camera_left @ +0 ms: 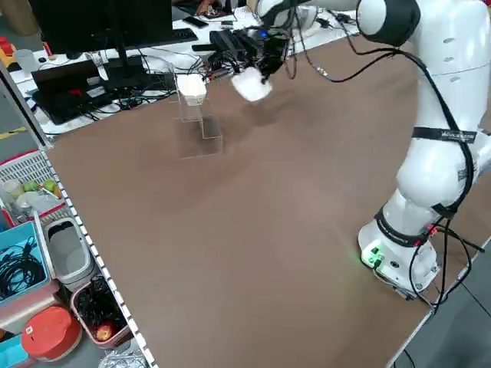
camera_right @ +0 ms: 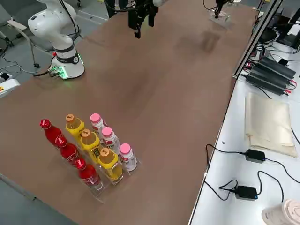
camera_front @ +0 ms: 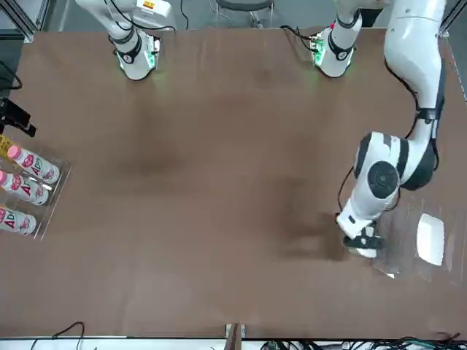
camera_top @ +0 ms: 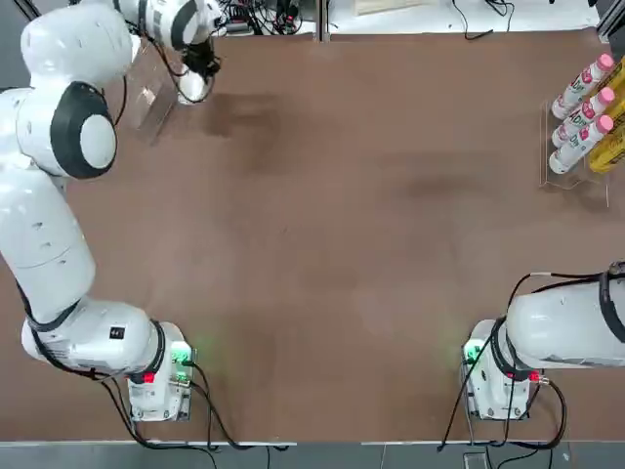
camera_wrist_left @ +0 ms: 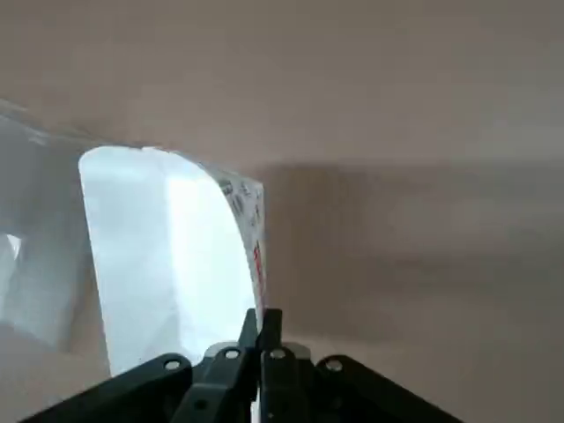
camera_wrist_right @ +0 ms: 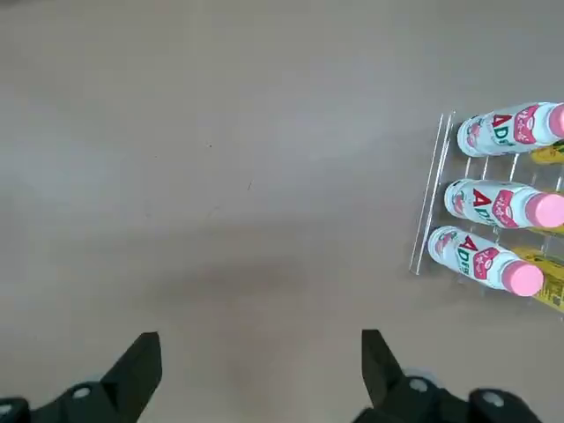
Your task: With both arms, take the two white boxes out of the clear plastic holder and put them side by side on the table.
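Nearest the bases, the right claw [camera_wrist_right: 256, 370] hangs over bare desk [camera_top: 342, 244] with its fingers spread wide apart, holding nothing; off to its side stands a clear rack of pink-capped bottles [camera_top: 581, 112]. Farther out, at the far left corner, the left claw [camera_wrist_left: 260, 330] has its fingers pressed together on the thin edge of one white box [camera_left: 252, 84], which it holds off the desk just beside the clear holder [camera_left: 201, 134]. The second box [camera_front: 430, 238] sits in that holder. Judging by the narrow pinch at the box's rim, the box could pivot or slip out during a fast swing. The holder is light and see-through, so a careless reach by either claw might knock it aside and tip the remaining box.
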Robot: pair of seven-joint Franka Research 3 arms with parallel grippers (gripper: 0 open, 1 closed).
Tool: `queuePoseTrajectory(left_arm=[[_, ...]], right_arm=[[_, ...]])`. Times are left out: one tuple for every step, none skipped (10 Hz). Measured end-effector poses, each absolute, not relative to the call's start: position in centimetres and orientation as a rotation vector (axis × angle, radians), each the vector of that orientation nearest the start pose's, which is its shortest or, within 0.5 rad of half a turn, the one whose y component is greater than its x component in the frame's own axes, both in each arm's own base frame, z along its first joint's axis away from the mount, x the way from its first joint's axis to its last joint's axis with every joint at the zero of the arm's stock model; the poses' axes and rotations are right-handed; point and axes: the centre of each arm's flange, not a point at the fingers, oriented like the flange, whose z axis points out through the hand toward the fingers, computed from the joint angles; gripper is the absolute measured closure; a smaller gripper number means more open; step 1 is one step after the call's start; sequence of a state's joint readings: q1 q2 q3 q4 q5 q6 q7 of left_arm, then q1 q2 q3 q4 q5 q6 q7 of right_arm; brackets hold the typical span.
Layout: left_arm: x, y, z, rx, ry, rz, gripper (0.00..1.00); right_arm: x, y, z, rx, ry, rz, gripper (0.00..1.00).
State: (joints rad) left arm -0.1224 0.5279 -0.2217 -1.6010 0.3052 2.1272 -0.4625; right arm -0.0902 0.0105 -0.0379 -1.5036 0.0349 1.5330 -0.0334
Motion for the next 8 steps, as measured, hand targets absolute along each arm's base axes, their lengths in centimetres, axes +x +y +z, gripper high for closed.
queuePoseTrajectory(left_arm=[[63.9,-25.9,34.1,-3.037,-0.062,-0.110,0.98],[61.5,-31.4,34.7,-3.052,-0.124,-0.112,0.98],[58.8,-36.6,34.8,-3.073,-0.184,-0.099,0.98],[56.1,-41.6,34.0,-3.105,-0.236,-0.053,0.98],[53.4,-47.0,32.4,-3.134,-0.263,0.001,0.98],[51.3,-51.5,30.4,-3.159,-0.273,0.018,0.98],[49.4,-55.6,28.5,-3.202,-0.266,0.003,0.98],[48.0,-58.1,27.2,-3.242,-0.245,-0.004,0.98]], right_arm=[[55.0,-6.7,64.7,-3.105,0.145,-0.033,0.00],[55.0,-6.8,64.7,-3.105,0.145,-0.033,0.00],[55.0,-6.8,64.7,-3.105,0.145,-0.033,0.00],[55.0,-6.8,64.7,-3.105,0.145,-0.033,0.00],[55.0,-6.8,64.7,-3.105,0.144,-0.033,0.00],[55.0,-6.8,64.7,-3.105,0.145,-0.033,0.00],[55.0,-6.8,64.7,-3.105,0.145,-0.032,0.00],[55.0,-6.9,64.6,-3.105,0.147,-0.032,0.00]])
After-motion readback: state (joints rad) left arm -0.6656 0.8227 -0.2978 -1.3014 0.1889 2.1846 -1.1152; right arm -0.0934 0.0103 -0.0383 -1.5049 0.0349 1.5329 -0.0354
